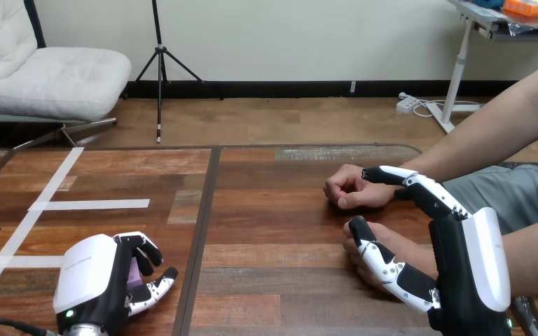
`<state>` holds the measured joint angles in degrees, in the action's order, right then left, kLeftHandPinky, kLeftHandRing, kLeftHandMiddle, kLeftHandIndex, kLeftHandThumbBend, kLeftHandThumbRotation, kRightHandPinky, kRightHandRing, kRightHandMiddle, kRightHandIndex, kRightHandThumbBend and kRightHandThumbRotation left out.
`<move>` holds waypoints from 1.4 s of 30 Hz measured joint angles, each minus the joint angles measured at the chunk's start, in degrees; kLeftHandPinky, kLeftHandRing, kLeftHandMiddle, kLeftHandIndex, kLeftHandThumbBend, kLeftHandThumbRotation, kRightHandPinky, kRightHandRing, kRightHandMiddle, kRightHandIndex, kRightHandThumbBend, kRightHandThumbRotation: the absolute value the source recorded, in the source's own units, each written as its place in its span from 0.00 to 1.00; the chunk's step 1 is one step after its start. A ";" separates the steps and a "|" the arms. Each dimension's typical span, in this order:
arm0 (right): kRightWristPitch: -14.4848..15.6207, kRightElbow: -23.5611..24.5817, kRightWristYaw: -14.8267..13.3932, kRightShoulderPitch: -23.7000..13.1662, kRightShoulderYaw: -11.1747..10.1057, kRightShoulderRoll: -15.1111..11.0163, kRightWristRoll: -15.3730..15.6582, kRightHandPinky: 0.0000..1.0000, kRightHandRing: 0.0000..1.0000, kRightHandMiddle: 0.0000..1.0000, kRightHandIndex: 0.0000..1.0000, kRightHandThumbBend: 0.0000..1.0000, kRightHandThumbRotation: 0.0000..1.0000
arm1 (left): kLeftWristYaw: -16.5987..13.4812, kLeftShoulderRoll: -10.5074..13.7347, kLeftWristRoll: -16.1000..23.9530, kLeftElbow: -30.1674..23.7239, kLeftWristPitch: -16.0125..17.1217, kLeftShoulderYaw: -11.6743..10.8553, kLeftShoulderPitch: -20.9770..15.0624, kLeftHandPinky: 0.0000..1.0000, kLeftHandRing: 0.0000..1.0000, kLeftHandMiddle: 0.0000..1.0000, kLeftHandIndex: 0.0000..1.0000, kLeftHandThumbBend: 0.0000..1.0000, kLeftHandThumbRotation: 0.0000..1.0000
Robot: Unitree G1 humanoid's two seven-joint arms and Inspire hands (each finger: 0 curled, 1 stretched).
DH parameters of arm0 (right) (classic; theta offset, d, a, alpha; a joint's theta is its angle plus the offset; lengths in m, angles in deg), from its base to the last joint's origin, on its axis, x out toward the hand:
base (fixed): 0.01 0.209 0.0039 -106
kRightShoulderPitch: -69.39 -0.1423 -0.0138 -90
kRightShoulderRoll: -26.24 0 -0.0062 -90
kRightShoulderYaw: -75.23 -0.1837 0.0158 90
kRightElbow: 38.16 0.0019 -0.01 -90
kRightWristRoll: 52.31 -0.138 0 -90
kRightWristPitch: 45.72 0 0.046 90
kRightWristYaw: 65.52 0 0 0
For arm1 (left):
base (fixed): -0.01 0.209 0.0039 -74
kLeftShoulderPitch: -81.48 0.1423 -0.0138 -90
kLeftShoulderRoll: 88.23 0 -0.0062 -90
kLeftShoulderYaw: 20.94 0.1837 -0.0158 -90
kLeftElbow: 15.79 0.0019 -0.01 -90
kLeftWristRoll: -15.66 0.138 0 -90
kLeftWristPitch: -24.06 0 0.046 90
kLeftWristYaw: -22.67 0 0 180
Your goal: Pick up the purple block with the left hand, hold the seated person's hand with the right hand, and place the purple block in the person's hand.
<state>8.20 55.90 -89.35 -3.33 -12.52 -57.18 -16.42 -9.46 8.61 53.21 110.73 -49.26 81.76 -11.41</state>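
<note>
My left hand point(91, 280) rests on the table at the lower left, its fingers curled round the purple block point(135, 274), of which a narrow strip shows between fingers and thumb. My right hand point(473, 273) is at the lower right, with its fingers held out fairly straight. Its thumb is held in the air, higher than the person's near hand point(399, 241), which rests on the table. Its fingers reach toward the wrist of the person's far hand point(350, 187), a loose fist on the table. The right hand grips neither one.
White tape lines point(91, 204) mark the wooden table point(273, 231) on the left. A dark seam point(203, 224) runs down the table's middle. The person's forearms point(490, 133) come in from the right edge.
</note>
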 measured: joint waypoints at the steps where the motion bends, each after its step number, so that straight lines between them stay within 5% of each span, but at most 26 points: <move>1: 0.00 0.00 0.00 0.00 0.00 0.00 0.00 0.65 0.73 0.71 0.69 0.43 0.35 | -0.03 0.00 0.00 0.03 0.06 0.00 0.00 0.32 0.39 0.45 0.46 0.54 0.20; 42: -0.03 0.00 0.88 0.00 -0.09 -0.06 -0.31 0.65 0.72 0.72 0.70 0.44 0.31 | -2.80 -0.61 -1.78 2.61 3.76 -0.03 -0.09 0.30 0.37 0.43 0.43 0.67 0.14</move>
<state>8.17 55.89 -88.47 -3.33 -12.60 -57.24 -16.72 -12.26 7.99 51.42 113.34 -45.50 81.72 -11.50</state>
